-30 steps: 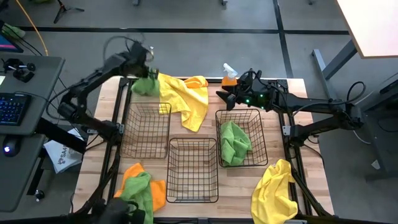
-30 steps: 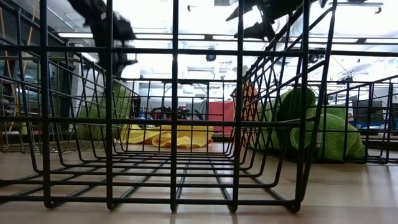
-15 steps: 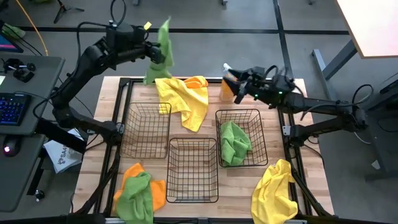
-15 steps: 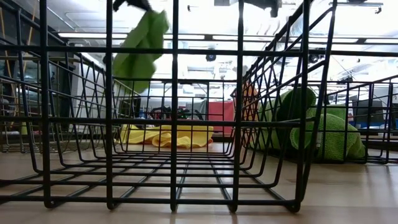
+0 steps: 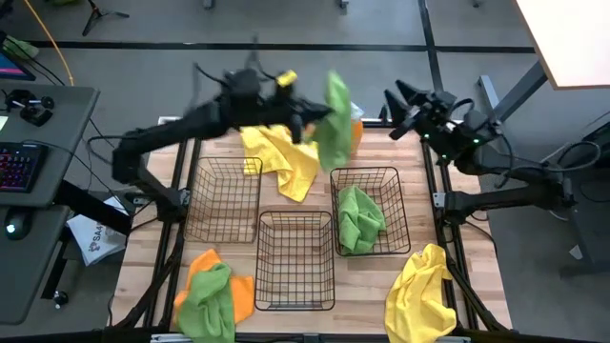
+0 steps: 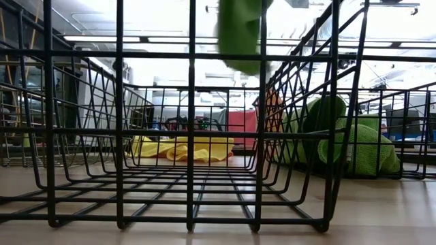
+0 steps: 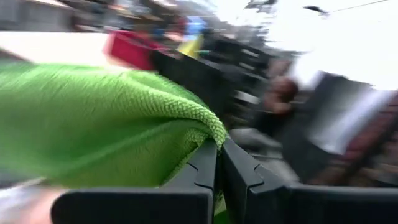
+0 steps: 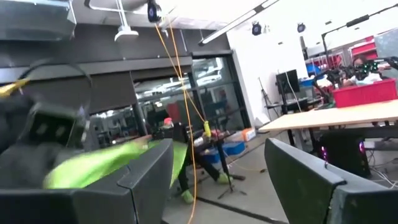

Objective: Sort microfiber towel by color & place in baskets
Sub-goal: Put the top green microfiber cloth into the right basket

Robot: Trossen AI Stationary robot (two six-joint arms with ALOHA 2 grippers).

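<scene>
Table (image 5: pixel 143 238): a pale wooden top framed by black rails, carrying three baskets and loose cloths.
Left arm (image 5: pixel 162 143): reaches from the table's left side across its far edge toward the middle.
Right arm (image 5: pixel 515 186): raised over the table's far right corner, waiting.
Far yellow towel (image 5: pixel 286 157): spread on the table at the far edge, one end at the far right corner of the left basket.
Near yellow towel (image 5: pixel 419 295): heaped at the near right corner, just outside the right basket.
Orange towel (image 5: pixel 243 295): at the near left corner, with a green towel (image 5: pixel 205 305) bunched on top of it.
Left basket (image 5: pixel 224 200): black wire grid.
Middle basket (image 5: pixel 295 257): black wire grid, nearest the front edge.
Right basket (image 5: pixel 400 219): black wire grid, holding one crumpled green towel (image 5: pixel 360 217).
Carried green towel (image 5: pixel 336 129): hangs in the air above the far edge of the right basket, clear of the table.
Left gripper (image 7: pixel 219 163): fingers pinched together on a fold of the carried green towel.
Right gripper (image 8: pixel 217 180): fingers spread apart, holding nothing.
</scene>
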